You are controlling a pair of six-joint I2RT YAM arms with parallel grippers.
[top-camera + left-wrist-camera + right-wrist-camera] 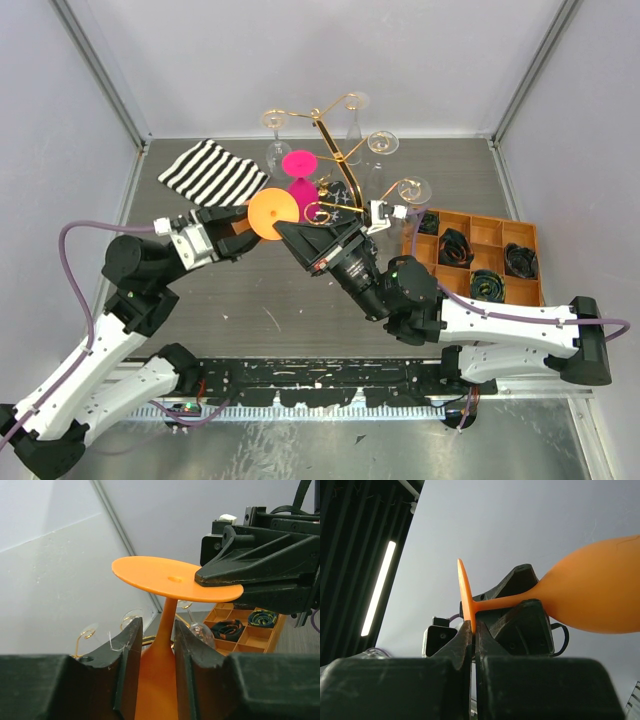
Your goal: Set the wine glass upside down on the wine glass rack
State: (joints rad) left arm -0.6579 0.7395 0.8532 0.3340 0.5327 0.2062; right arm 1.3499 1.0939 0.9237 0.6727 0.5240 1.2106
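- The grey ribbed bench (250, 300) carried the tall gold wire wine glass rack (330, 140) at its far middle, on a black marbled base.
- The white left arm (120, 300) and the white right arm (500, 325) met above the middle of the bench, on the near side of the rack.
- Between them hung the orange plastic wine glass (165, 577), clear of the bench. Its long axis stood about upright, with the flat foot on top and the bowl below, so it was already inverted.
- The right jaws were pinched shut on the rim of the foot.
- The left jaws straddled the thin stem from the opposite side. Whether they pressed it could not be told.
- The rack lay beyond and to the right of the glass, nearer the right arm.
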